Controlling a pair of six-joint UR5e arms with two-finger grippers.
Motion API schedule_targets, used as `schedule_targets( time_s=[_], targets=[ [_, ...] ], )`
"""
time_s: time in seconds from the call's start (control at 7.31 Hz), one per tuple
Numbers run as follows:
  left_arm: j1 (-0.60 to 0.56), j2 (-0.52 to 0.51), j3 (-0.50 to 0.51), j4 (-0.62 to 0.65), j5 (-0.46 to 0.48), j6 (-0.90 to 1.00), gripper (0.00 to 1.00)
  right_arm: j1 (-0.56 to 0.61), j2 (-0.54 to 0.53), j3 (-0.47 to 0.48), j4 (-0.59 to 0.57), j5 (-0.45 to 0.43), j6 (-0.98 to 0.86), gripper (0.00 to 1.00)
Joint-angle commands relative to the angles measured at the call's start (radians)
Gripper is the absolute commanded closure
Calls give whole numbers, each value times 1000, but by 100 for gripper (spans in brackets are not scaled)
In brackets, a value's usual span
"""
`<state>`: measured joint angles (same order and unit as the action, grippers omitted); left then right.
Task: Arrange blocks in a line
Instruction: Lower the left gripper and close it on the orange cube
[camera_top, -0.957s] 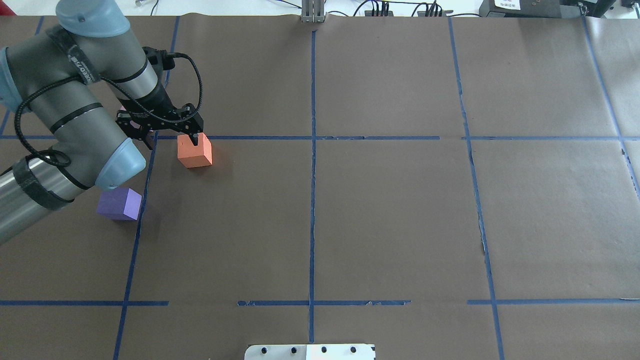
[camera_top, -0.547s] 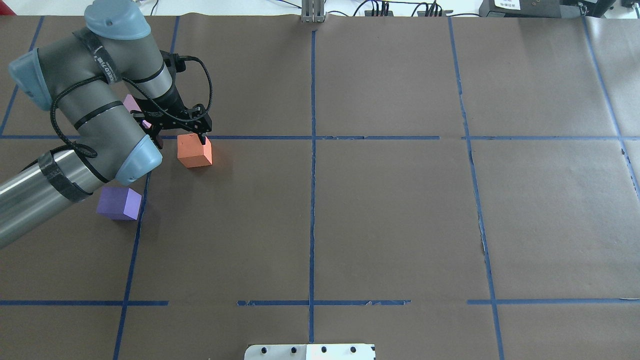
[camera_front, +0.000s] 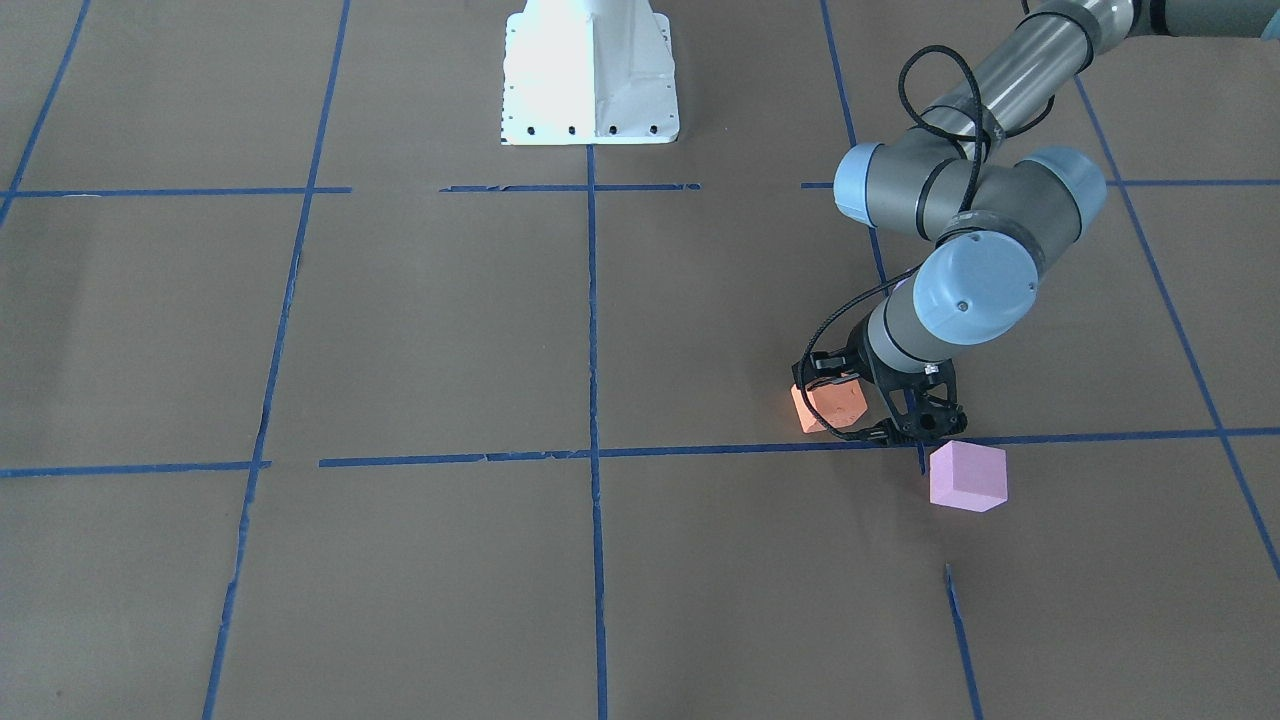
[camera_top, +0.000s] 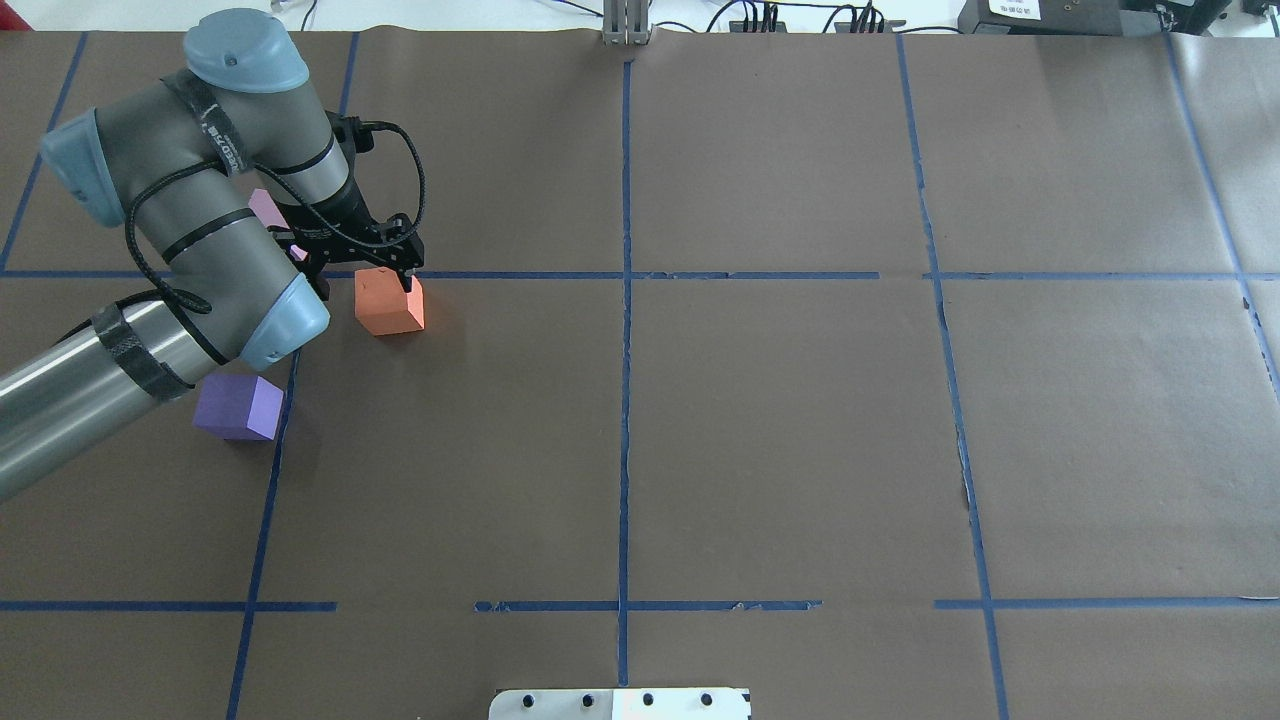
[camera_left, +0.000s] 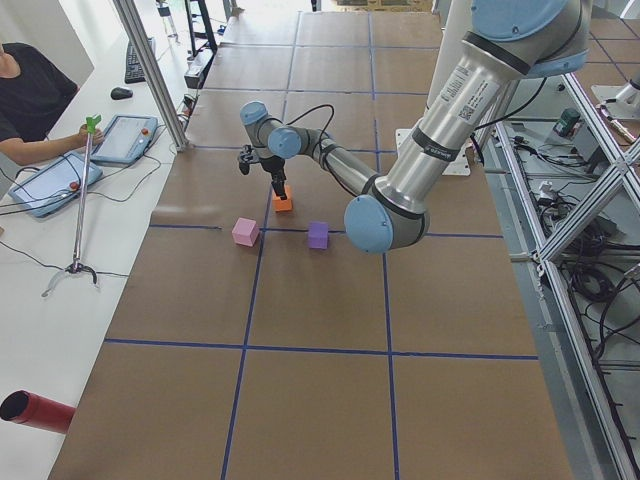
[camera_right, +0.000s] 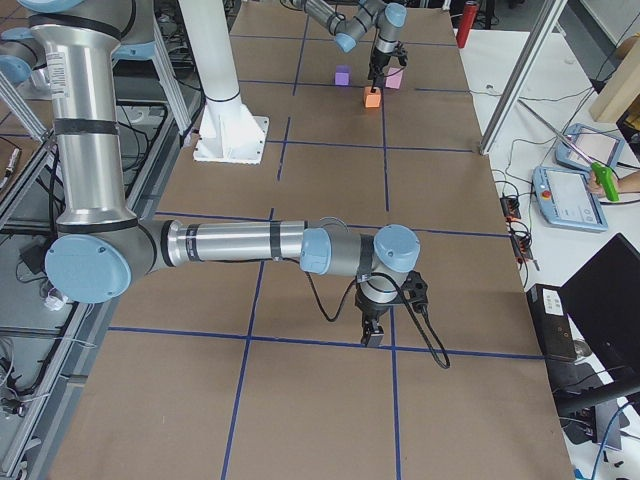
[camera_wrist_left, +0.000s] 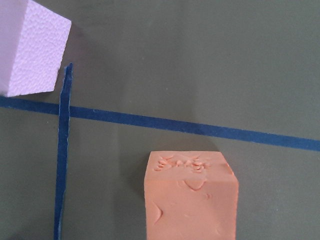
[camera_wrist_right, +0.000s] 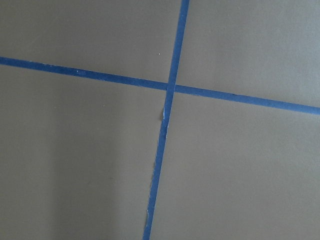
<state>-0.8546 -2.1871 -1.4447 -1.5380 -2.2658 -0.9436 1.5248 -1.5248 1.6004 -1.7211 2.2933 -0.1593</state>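
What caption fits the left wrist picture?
Dented orange foam cube below crossing blue tape lines, pale pink foam cube at top left.

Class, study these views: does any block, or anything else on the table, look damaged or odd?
Yes. The orange block has gouges and dents on its faces; the pink block looks intact. The blue tape is frayed in places.
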Motion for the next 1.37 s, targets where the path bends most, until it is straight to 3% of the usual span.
schedule_targets(
  time_s=[0.0,1.23],
  targets=[
    [2,-14,21,-7,0,-4,0,0,0,1,0,0,1,0],
    [46,-11,87,-139,26,-84,1,0,0,1,0,0,1,0]
  ],
)
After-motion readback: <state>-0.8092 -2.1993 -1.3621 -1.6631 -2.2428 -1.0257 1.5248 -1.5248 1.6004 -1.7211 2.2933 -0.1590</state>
